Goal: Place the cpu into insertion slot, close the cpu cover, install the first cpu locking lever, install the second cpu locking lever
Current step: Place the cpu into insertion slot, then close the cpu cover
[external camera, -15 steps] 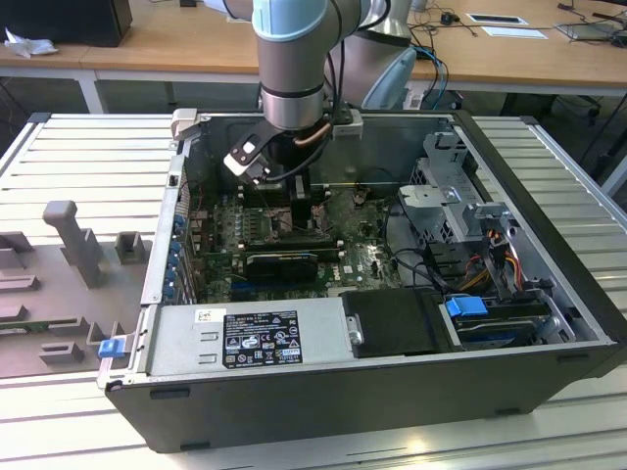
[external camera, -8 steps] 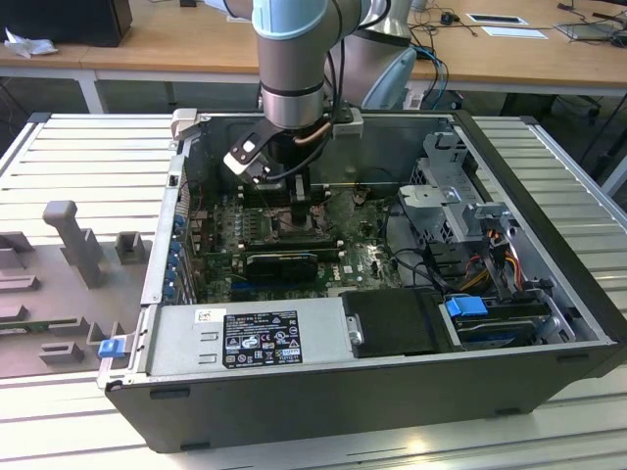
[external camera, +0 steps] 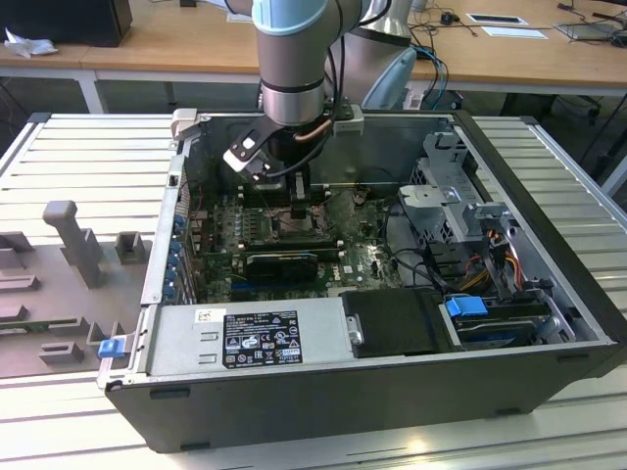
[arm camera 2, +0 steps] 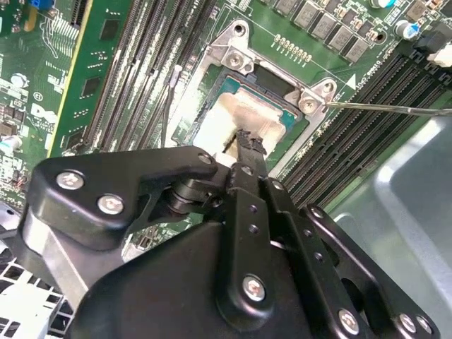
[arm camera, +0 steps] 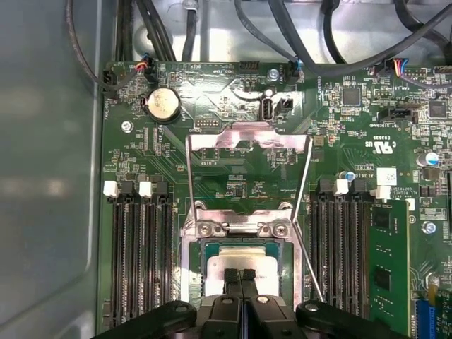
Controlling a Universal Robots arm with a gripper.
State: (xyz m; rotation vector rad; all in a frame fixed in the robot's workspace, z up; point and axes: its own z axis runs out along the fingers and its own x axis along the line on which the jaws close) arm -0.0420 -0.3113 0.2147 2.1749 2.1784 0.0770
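The cpu lies flat with its pale metal face up in the insertion slot on the green motherboard; it is also seen in the second wrist view. My gripper is shut, fingertips together at the chip's face near one edge, with nothing between them. The cpu cover stands open, swung back from the socket on its hinge. One thin wire locking lever sticks out beside the socket, free of its catch. In the exterior view the gripper reaches down into the open computer case.
Long black memory slots flank the socket on both sides, with a green card beside one bank. A coin battery and cables lie beyond the cover. Case wall, power supply and drive cage surround the board.
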